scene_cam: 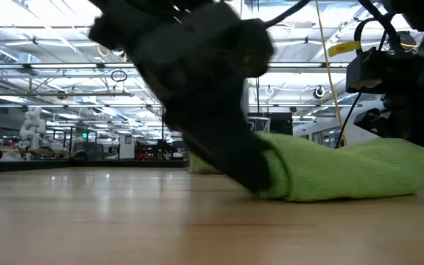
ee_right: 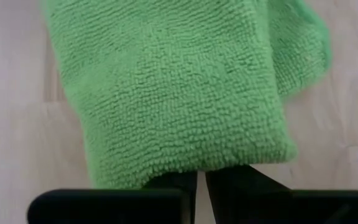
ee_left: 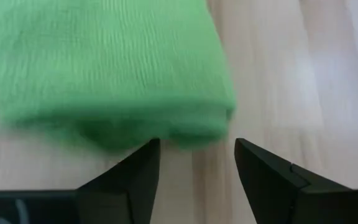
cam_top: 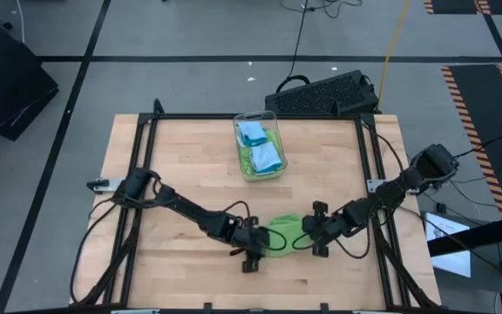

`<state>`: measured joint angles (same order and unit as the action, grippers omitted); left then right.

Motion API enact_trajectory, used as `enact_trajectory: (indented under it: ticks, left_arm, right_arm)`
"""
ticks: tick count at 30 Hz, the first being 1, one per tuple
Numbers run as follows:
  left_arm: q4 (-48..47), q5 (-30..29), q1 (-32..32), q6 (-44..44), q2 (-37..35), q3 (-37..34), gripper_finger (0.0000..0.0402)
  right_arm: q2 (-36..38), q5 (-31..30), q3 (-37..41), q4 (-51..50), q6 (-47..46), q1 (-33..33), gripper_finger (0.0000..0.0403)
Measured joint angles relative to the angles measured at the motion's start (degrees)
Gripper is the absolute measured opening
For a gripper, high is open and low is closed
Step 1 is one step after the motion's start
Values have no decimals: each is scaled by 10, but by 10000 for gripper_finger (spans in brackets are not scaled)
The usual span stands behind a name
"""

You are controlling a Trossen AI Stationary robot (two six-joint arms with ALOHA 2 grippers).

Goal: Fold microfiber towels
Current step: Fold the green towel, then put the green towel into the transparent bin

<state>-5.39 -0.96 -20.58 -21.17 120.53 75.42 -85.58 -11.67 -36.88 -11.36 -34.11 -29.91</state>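
Dark left gripper, jaws apart and gripping nothing, sits at the folded lime-green microfiber towel's left edge. Right gripper, closed on the towel's right edge, holds it against the wooden table.

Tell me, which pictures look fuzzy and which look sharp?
Left wrist view: the green towel is soft and out of focus. Right wrist view: the same towel's loops show crisply. Low view: the big dark arm up close is blurred, while the towel behind it is clearer. High view: evenly lit, no strong glare on the table.

Grey floor, bright ceiling lights beyond
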Motion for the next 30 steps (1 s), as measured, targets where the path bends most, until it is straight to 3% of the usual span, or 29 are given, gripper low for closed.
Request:
enact_trajectory:
  ticks: [3,9,14,19,24,30]
  left_arm:
    - [-56,-13,-9,-21,-19,-1,209]
    - [-168,-124,-47,-48,-81,-1,209]
    - [-57,-235,-92,1,-93,-1,209]
    - [102,-324,-124,92,-54,-1,213]
    - [124,-376,-138,107,-28,0,251]
    - [76,-416,-132,71,-27,0,295]
  right_arm:
    - [8,13,0,-14,3,3,20]
    - [65,-8,0,-92,-48,-20,20]
    - [107,-74,0,-95,-84,-84,20]
    - [106,-136,0,-71,-112,-148,20]
    - [61,-209,0,30,-64,-206,41]
    - [-40,-247,0,218,52,-200,132]
